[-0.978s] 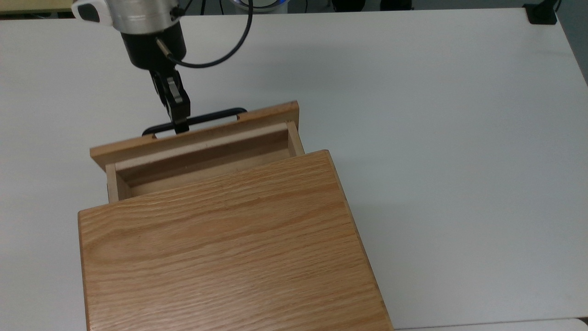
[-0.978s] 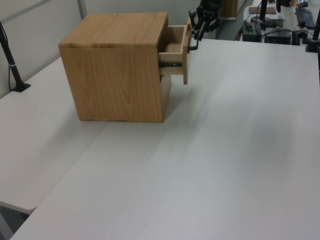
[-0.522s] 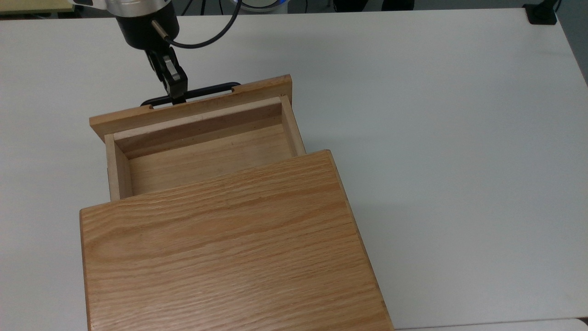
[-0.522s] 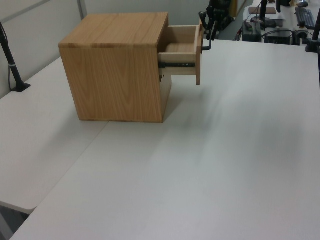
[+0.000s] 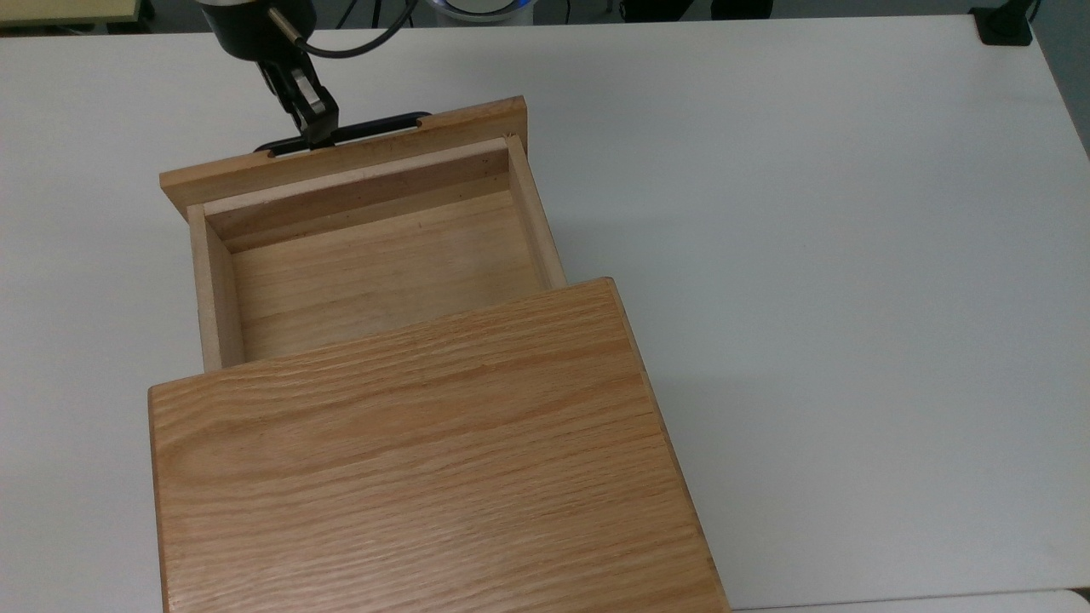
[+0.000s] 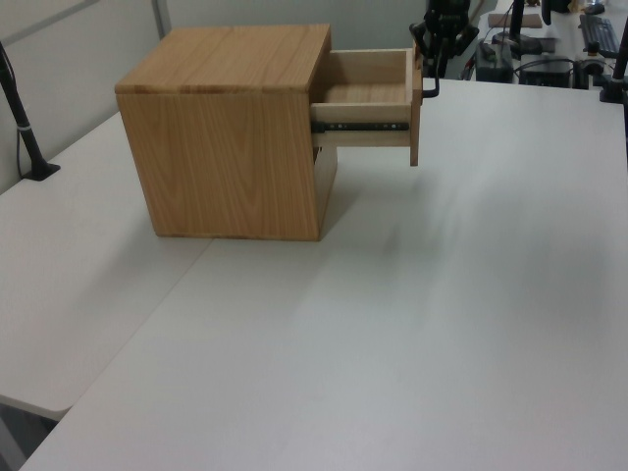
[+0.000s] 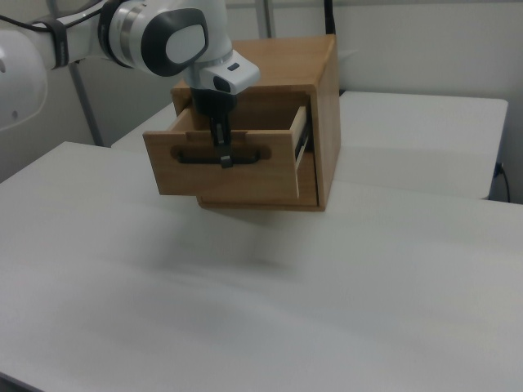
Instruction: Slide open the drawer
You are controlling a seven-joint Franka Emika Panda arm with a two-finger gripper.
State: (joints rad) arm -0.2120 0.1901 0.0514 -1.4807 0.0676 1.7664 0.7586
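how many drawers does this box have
1 drawer shows, slid out at the top of the box, with the end effector at its black bar handle. The front below is shadowed, so another may be hidden.

Drawer (image 7: 245, 175): pulled partway out of the oak box (image 7: 323, 98), front board facing the camera.
Handle (image 7: 221, 155): thin black bar, horizontal across the front board.
Gripper (image 7: 222, 159): descends from above, fingers clamped on the handle's middle.
Table (image 7: 327, 286): white.
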